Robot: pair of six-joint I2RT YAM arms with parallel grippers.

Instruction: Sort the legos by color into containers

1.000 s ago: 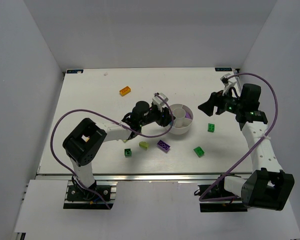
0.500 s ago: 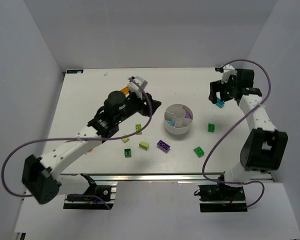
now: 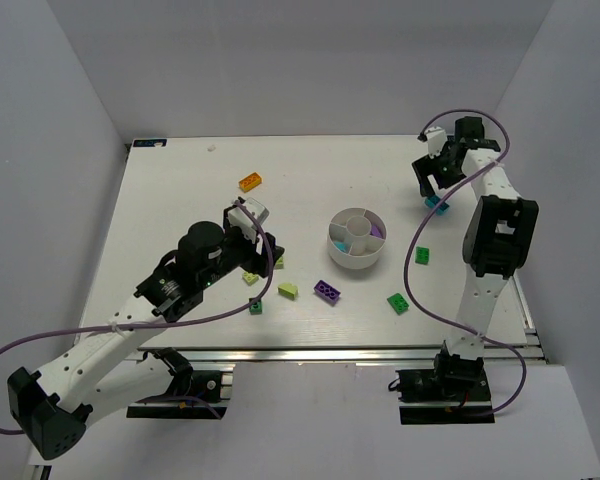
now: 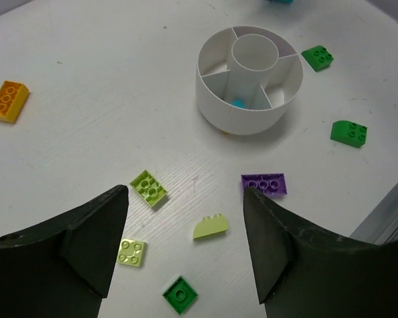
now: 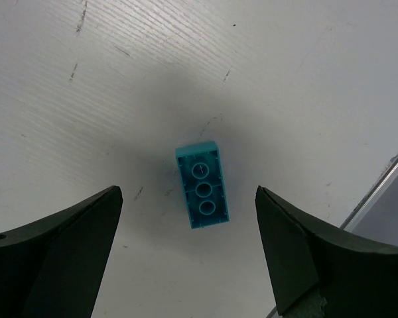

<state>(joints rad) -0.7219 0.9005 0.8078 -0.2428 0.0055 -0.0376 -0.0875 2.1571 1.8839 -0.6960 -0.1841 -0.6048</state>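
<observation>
Both pairs of jaws stand spread wide and pinch nothing. The right gripper [image 5: 188, 191] hangs over the cyan brick [image 5: 202, 186]. The brick lies flat on the table [image 5: 66, 79], studs down, between the two fingers [image 5: 66, 258] and touching neither. In the right wrist view its long axis runs nearly 12 to 6 o'clock, tipped slightly toward 11 and 5. Seen from overhead it sits near the table's 2 o'clock corner, well apart from the dish [image 3: 357, 263].

The left gripper [image 4: 184, 192] hangs over a loose scatter of bricks. In its wrist view a lime square brick [image 4: 149, 187] lies just inside the left finger. A pale lime tile [image 4: 131, 252] and a lime arched brick [image 4: 210, 227] lie nearer, with a dark green brick [image 4: 180, 293] at 6 o'clock. The purple plate [image 4: 264, 184] lies between the right finger and the dish, its long axis 9 to 3. An orange brick [image 4: 8, 101] sits far out at 10 o'clock. Two green bricks [image 4: 349, 133] lie at 2 and 3 o'clock.

The round white dish has wedge compartments around a central cup [image 4: 255, 56]. A cyan piece [image 4: 239, 103] lies in the wedge at the cup's 6 o'clock. Overhead, a purple piece [image 3: 378, 230] shows in the 3 o'clock wedge.
</observation>
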